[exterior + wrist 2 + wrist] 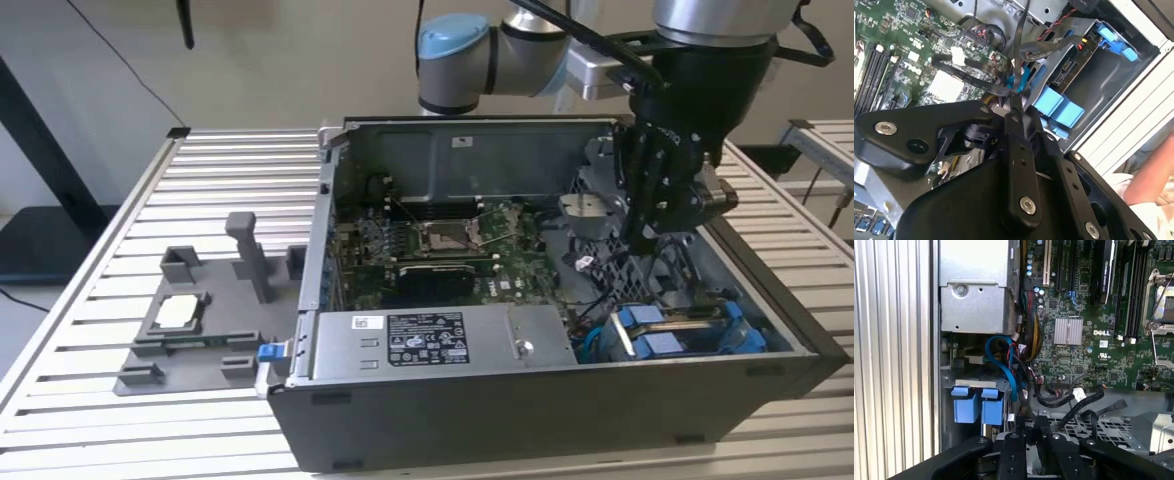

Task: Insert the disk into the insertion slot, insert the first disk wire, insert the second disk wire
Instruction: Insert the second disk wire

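Silver-grey disk in bright blue plastic carrier [678, 330] sits in the grey drive cage [750, 338], exterior view's lower right; black gripper [1016, 101] pinches narrow on a thin, floppy black wire [1023, 407], probably best gripped near its stiff plug

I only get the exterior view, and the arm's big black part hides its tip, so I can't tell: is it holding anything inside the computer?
Observer: Yes. In the second wrist view the fingers are pinched shut on a black wire, close to the disk.
Operator: Is there a blue wire too?
Observer: Yes. In the first wrist view a blue wire loops between the silver box and the disk's blue tabs.
Operator: Is anybody close?
Observer: In the second wrist view a person's arm shows beyond the table slats.
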Robot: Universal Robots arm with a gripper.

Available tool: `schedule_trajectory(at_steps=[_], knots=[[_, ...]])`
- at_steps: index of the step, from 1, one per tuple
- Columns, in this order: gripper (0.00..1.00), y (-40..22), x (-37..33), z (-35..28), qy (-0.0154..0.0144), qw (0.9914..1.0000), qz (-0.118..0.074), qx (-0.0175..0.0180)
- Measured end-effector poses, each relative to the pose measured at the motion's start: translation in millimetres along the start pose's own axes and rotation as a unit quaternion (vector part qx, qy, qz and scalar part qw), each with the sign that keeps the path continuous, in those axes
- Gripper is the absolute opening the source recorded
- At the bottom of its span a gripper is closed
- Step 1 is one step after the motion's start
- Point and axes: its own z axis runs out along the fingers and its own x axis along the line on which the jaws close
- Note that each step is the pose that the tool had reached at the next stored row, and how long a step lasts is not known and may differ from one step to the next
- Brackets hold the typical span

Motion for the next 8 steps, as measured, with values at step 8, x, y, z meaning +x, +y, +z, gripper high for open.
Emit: schedule_trajectory(at_steps=[8], knots=[[0.23, 2.8, -8.9, -0.3, 0.0133, 0.99989, -0.002, 0.0060]])
